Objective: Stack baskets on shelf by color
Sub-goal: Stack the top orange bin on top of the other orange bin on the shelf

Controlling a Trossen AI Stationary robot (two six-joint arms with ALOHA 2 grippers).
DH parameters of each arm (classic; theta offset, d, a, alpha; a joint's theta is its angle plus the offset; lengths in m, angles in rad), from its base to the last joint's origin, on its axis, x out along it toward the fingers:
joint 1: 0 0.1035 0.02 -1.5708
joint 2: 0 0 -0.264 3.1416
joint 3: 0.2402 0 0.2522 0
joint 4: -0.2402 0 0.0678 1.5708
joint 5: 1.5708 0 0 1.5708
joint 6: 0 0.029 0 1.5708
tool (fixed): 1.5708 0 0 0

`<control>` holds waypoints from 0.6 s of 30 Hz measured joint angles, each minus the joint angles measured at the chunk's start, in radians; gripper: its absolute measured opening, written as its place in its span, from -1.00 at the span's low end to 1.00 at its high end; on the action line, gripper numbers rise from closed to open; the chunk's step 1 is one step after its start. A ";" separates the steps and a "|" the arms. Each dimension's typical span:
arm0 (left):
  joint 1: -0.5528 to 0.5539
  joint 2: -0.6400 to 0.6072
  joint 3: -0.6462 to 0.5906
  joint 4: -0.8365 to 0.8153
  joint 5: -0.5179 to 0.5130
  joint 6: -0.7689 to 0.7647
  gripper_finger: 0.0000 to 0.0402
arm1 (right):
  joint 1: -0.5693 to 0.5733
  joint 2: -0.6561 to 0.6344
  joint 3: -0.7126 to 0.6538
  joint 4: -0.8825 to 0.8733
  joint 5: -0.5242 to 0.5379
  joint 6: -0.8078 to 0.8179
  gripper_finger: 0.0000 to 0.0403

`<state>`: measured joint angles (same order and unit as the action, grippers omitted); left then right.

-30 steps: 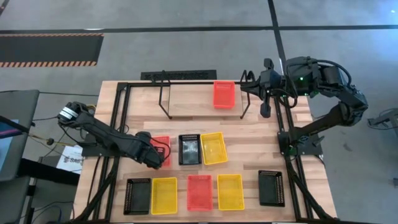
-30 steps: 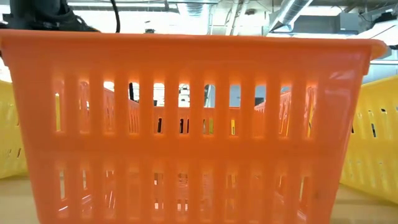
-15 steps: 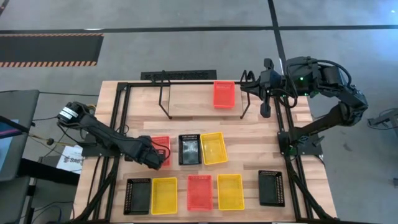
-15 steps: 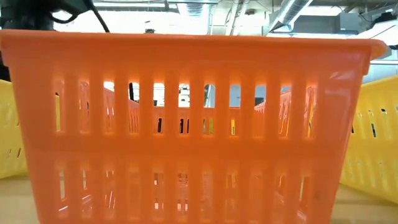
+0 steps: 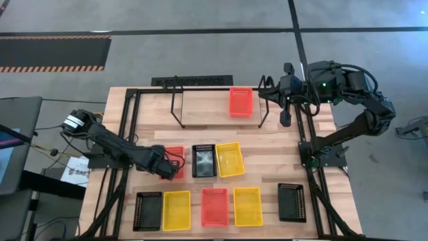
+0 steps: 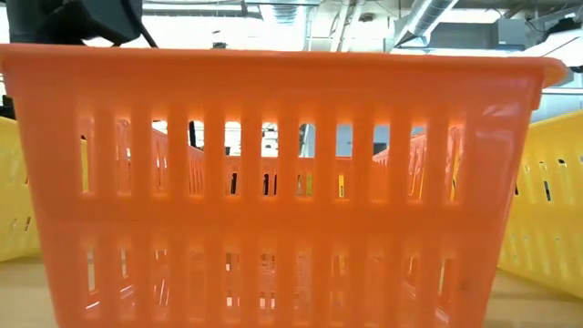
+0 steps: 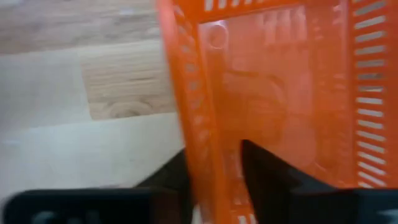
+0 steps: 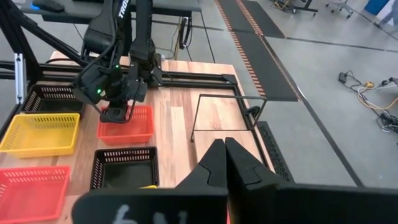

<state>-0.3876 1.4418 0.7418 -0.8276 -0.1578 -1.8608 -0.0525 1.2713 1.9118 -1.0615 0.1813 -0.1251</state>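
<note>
My left gripper (image 5: 164,168) is closing on a red basket (image 5: 176,156) in the table's middle row, next to a black basket (image 5: 204,161) and a yellow one (image 5: 229,159). Another red basket (image 5: 241,101) rests on the shelf (image 5: 200,110) at its right end. My right gripper (image 5: 271,94) hangs shut and empty beside the shelf's right looped end. In the low view a red basket (image 6: 291,182) of the near row fills the picture. My left gripper has the red basket's left wall (image 7: 198,146) between its fingers, one finger (image 7: 264,171) inside the basket and the other finger (image 7: 171,183) outside. The fingers come from above, slanting in from the table's left. The basket sits flat on the table.
The near row holds a black basket (image 5: 148,211), a yellow one (image 5: 176,210), a red one (image 5: 214,206), a yellow one (image 5: 247,205) and a black one (image 5: 291,202). Black frame rails (image 5: 130,134) run along both table sides. The shelf's left part shows bare wood.
My left arm has shifted a little at the red basket's left side. The basket has stayed where it was.
</note>
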 joint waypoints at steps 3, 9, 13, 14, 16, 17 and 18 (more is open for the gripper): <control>0.007 -0.003 0.000 0.002 -0.007 0.028 -0.93 | 0.000 0.000 0.000 0.000 0.000 0.005 -0.98; 0.013 -0.003 0.033 0.006 -0.030 0.102 -0.99 | 0.000 0.000 0.000 0.000 0.000 0.013 -0.99; 0.013 -0.038 0.098 -0.037 -0.155 0.139 -1.00 | -0.003 0.000 0.000 0.000 0.001 0.014 -0.99; 0.013 -0.052 0.120 -0.062 -0.198 0.140 -1.00 | -0.003 0.000 0.000 0.000 0.001 0.017 -0.99; 0.013 -0.086 0.167 -0.149 -0.277 0.140 -1.00 | -0.003 0.008 0.000 0.001 0.010 0.026 -0.99; 0.013 -0.102 0.193 -0.196 -0.312 0.140 -1.00 | -0.002 0.011 0.000 0.002 0.030 0.031 -0.99; 0.013 -0.119 0.220 -0.241 -0.345 0.140 -1.00 | -0.002 0.014 -0.001 -0.001 0.050 0.037 -0.99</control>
<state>-0.3748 1.3231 0.9621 -1.0683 -0.5027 -1.7210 -0.0547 1.2855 1.9104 -1.0623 0.2317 -0.0882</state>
